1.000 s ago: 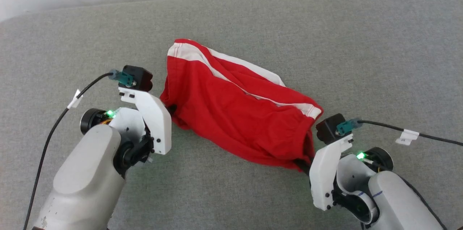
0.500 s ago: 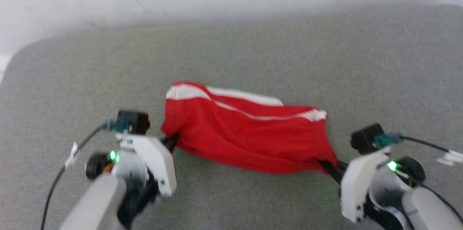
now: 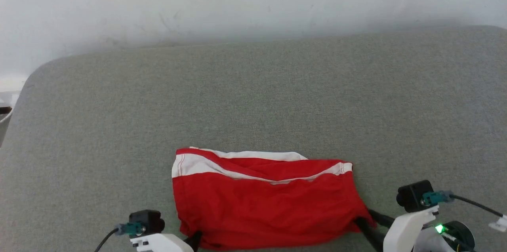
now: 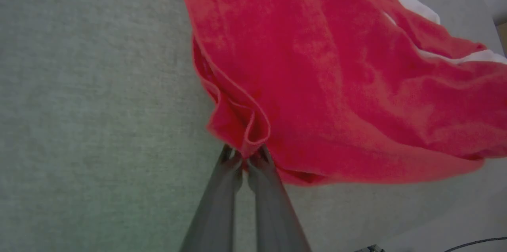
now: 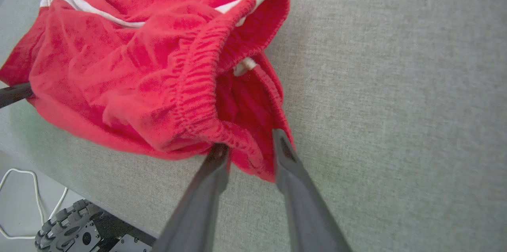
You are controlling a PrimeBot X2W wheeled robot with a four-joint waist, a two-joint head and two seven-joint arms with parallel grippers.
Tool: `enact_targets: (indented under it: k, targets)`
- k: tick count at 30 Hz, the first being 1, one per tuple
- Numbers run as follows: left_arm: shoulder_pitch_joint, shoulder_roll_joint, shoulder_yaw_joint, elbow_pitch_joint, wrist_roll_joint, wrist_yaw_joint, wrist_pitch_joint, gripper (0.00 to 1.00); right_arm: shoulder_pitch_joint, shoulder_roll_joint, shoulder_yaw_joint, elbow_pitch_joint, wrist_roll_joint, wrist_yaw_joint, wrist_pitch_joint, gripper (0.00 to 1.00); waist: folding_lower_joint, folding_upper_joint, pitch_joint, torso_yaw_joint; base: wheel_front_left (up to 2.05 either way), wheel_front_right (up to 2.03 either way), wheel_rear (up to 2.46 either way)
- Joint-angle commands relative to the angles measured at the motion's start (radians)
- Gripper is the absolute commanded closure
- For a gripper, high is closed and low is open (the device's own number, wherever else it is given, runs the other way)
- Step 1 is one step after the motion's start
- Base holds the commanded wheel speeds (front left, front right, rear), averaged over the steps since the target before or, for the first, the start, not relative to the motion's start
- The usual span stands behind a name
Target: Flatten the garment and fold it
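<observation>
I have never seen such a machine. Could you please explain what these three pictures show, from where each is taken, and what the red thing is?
This is a wheeled robot with two arms, each ending in a gripper with two long dark fingers. The picture with the pale wall comes from a camera on its head, looking down at a grey cloth-covered surface. The other two come from cameras on the wrists, each looking along its own fingers. On the surface lies the garment, red shorts with white stripes. The left gripper pinches a red edge, closed tight. The right gripper has the gathered elastic waistband loose between its parted fingers. So the shorts are held at one end only, near the robot's side of the surface.
</observation>
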Motion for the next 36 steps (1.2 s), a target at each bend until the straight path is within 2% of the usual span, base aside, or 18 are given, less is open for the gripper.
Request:
enact_targets:
  k: [1, 4, 7, 13, 17, 24, 28, 36]
  targets:
    - [0.003, -0.007, 0.001, 0.006, -0.01, 0.0, -0.004, 0.0, 0.018, 0.008, -0.005, 0.003, -0.005, -0.001, -0.026, 0.0, 0.0001, 0.0, 0.001, 0.001, 0.0, 0.0, 0.0]
    - [0.001, -0.009, 0.0, 0.018, -0.011, -0.008, -0.015, 0.0, 0.049, 0.019, -0.007, -0.017, -0.019, -0.001, -0.101, 0.0, 0.0001, 0.0, -0.006, -0.002, 0.0, 0.0, 0.0]
    - [-0.001, -0.005, 0.028, 0.003, 0.002, 0.001, -0.069, 0.0, 0.097, 0.04, -0.035, -0.078, -0.039, -0.001, -0.167, 0.0, 0.0001, 0.0, -0.02, -0.006, 0.0, 0.0, 0.0]
    - [-0.006, 0.012, 0.074, -0.059, 0.049, 0.035, -0.169, 0.0, 0.159, 0.05, -0.102, -0.239, -0.072, -0.001, -0.172, 0.0, 0.0001, 0.0, -0.033, -0.01, 0.0, 0.0, 0.0]
    - [-0.021, 0.005, 0.117, -0.097, 0.102, 0.065, -0.301, 0.0, 0.163, 0.072, -0.161, -0.293, -0.075, -0.001, -0.1, 0.0, 0.0001, 0.0, -0.037, 0.001, 0.0, 0.0, 0.0]
    - [-0.052, 0.012, 0.122, -0.105, 0.244, 0.055, -0.522, 0.0, 0.126, 0.071, -0.184, -0.301, -0.068, -0.001, 0.103, 0.0, 0.0001, 0.0, -0.024, 0.046, 0.0, 0.0, 0.0]
    - [-0.071, 0.006, 0.138, -0.116, 0.335, 0.04, -0.55, 0.0, 0.084, 0.076, -0.182, -0.273, -0.072, -0.001, 0.186, 0.0, 0.0001, 0.0, -0.009, 0.074, 0.0, 0.0, 0.0]
    - [-0.077, -0.065, 0.223, -0.173, 0.464, -0.022, -0.551, 0.0, 0.004, 0.092, -0.188, -0.162, -0.089, -0.001, 0.257, 0.0, 0.0001, 0.0, 0.042, 0.121, 0.0, 0.0, 0.0]
